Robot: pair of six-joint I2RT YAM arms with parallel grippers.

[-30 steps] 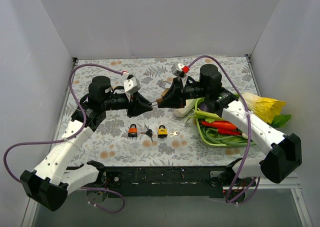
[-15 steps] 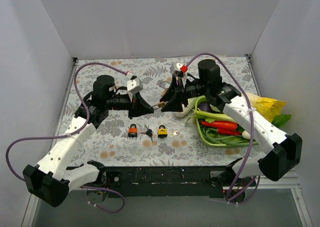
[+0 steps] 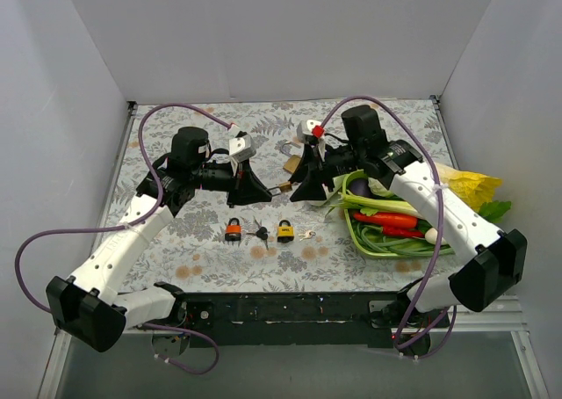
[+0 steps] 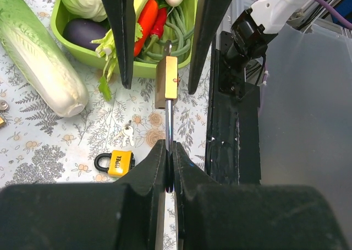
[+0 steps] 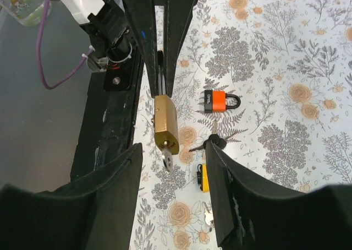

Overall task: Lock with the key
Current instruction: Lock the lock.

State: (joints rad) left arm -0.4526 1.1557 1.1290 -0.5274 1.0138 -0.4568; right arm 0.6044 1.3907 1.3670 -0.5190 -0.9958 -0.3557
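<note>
Left gripper (image 4: 169, 151): fingers pressed together on the shackle of the brass padlock (image 5: 165, 123), holding it in the air above the floral table (image 3: 176, 241).
Right gripper (image 5: 173, 148): fingers spread, one on each side of the lock body, not touching it.
Key (image 5: 168, 160): protrudes from the body's free end.
Orange padlock (image 5: 220, 101), yellow padlock (image 4: 118, 163): lying on the table.

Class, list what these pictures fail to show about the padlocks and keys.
- Brass padlock shackle: left wrist view, pinched edge-on in left claw; latched or not, unclear.
- Yellow padlock: right wrist view, partly behind right claw finger.
- Loose key: top view, too small for detail.
</note>
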